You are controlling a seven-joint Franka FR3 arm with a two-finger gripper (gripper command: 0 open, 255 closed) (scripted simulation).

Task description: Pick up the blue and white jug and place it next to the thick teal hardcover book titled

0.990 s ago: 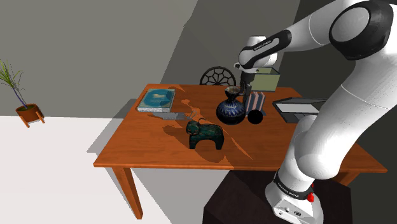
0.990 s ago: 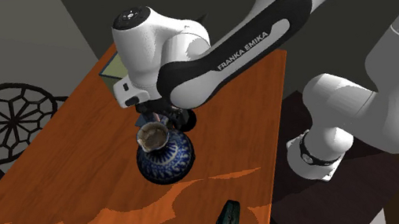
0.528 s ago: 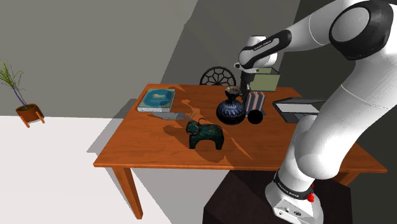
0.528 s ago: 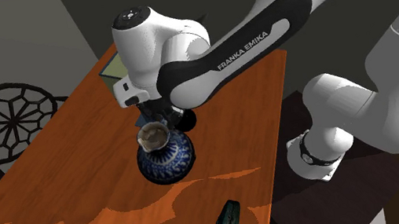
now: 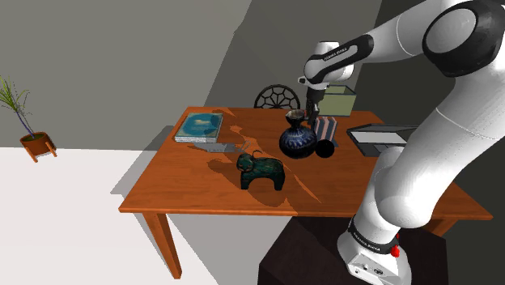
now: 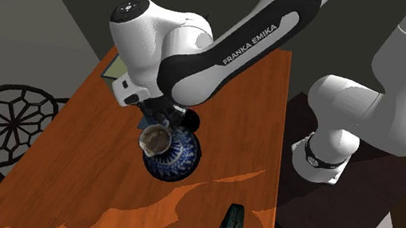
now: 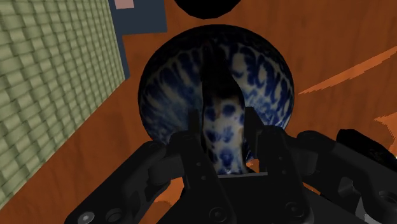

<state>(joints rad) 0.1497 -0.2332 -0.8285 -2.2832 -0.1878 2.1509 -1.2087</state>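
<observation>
Shoulder view: blue and white jug [image 5: 297,141] stands near the middle of the wooden table [image 5: 194,188]. The black gripper [image 5: 307,115] comes straight down onto its neck. A black ball [image 5: 324,149] and a striped object [image 5: 326,128] lie just to the right of the jug. The teal book [image 5: 199,127] lies well apart, toward the far corner on this view's left. A dark green animal figurine [image 5: 260,172] stands between, nearer the camera.

Second exterior view: gripper [image 6: 158,128] sits at the jug's [image 6: 173,158] mouth. Whether the base touches the table [image 6: 80,174] cannot be told.

Wrist view: fingers [image 7: 195,130] are clamped on the jug's [image 7: 262,76] narrow neck, one on each side, both pressing on it. A green woven box [image 7: 51,83] stands beside the jug.
</observation>
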